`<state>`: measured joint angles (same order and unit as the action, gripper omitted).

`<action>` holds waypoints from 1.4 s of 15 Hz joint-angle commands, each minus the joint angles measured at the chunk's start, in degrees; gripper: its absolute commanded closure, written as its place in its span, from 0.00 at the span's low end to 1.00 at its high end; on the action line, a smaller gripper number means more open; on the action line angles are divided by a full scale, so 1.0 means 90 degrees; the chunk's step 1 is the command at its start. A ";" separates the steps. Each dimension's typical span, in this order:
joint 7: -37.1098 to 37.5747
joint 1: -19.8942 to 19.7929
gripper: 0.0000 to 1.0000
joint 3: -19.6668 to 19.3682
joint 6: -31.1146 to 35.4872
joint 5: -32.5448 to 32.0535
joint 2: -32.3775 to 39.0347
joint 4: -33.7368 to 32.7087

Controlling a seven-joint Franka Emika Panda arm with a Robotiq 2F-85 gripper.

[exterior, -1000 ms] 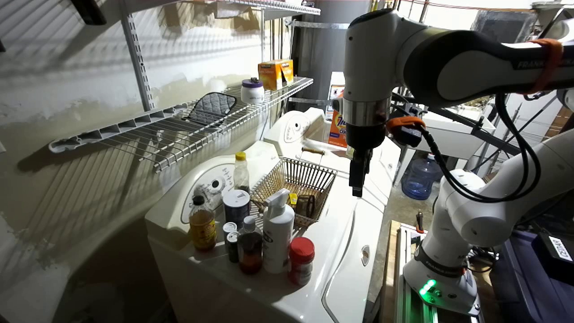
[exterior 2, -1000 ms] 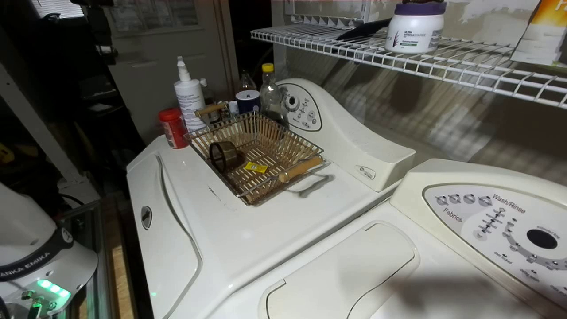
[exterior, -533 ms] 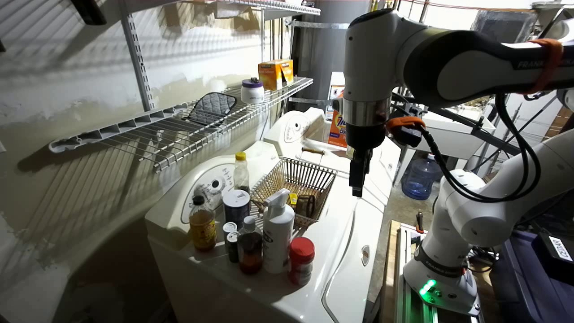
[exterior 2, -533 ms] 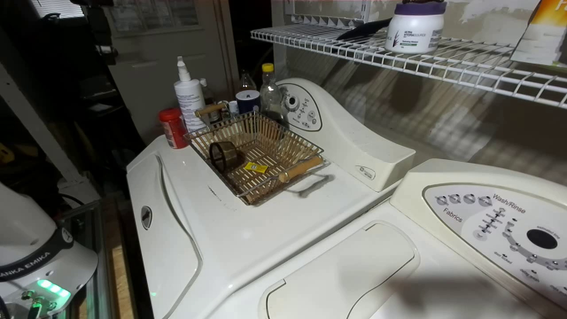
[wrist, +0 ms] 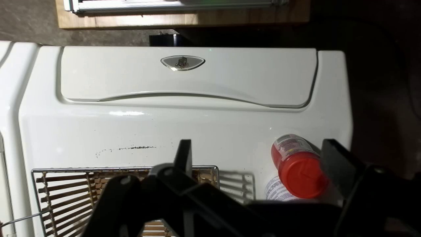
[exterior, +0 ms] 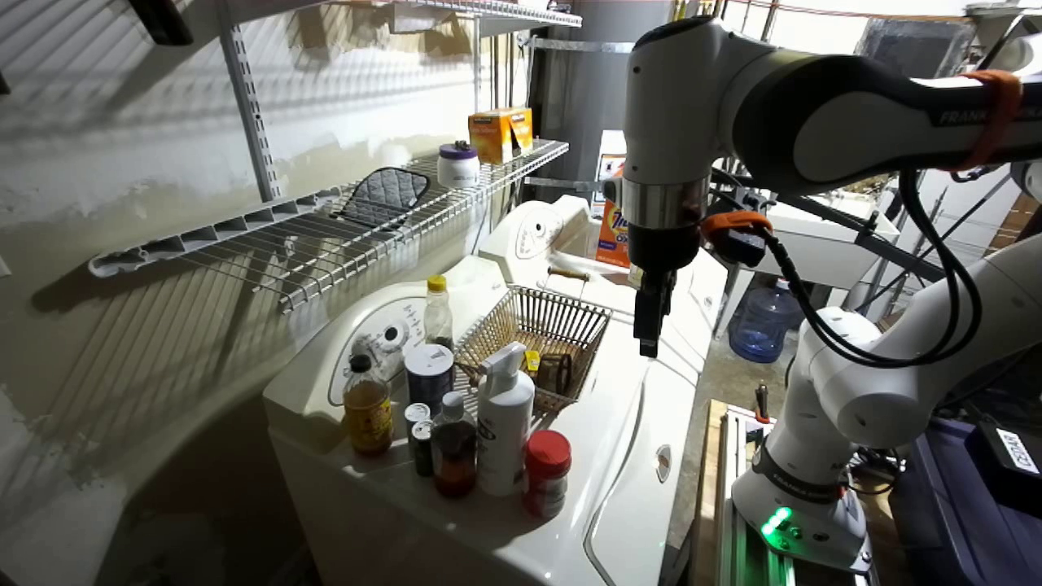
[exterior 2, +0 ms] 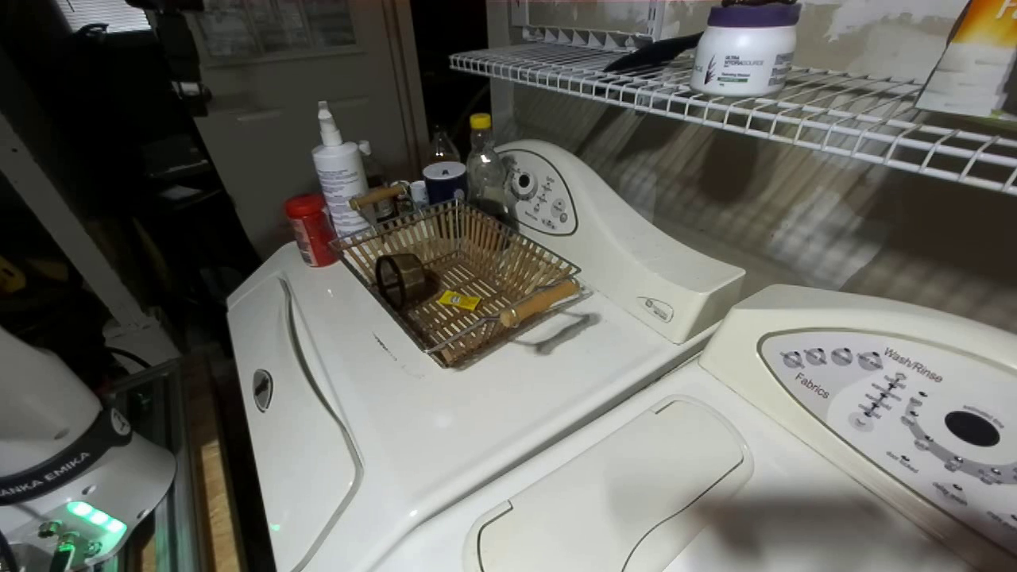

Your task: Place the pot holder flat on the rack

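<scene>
In an exterior view I find the dark grey quilted pot holder [exterior: 383, 198], thin and round-cornered, on the long narrow grey metal wire rack [exterior: 358, 259] at the left. It rests on the rods but tilted. In an exterior view the squat white jar with a purple lid [exterior 2: 743, 59] stands just to its right and covers part of it; there the pot holder's left edge lies low and its right edge rises. The orange cardboard box [exterior: 498, 137] stands farther right on the same rack.

My black two-fingered gripper [exterior: 649, 348] hangs fingers-down from the white arm [exterior: 663, 130], over the white appliance [exterior: 598, 423], well apart from the rack and the pot holder. From the wrist view I read the jaws as wide apart. Between the fingers [wrist: 183, 154] in that view, close to the right-hand one, shows the red jar with a red lid [wrist: 302, 176], which stands lower, on the appliance.

To the left of the gripper I have the open basket of brown slats and metal wire [exterior 2: 493, 238]. In it lie a round, dark brown, see-through container [exterior 2: 404, 280] on its side and a small flat yellow packet [exterior 2: 458, 300]. In an exterior view, on the basket's far side, stand the tall white plastic bottle with a spout [exterior: 505, 439] and the clear bottle with a yellow cap [exterior: 438, 313].
</scene>
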<state>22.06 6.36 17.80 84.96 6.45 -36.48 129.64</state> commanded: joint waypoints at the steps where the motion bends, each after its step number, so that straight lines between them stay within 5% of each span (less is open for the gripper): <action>1: 0.0016 0.0032 0.00 -0.0024 -0.0013 -0.0015 0.0014 -0.0016; 13: -0.0302 0.0001 0.00 -0.0251 0.0452 -0.0116 0.0399 -0.0221; 21: -0.0851 -0.0210 0.00 -0.0278 0.1060 -0.2071 0.1202 -0.1857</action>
<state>16.77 5.20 15.87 92.57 -7.92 -30.82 120.30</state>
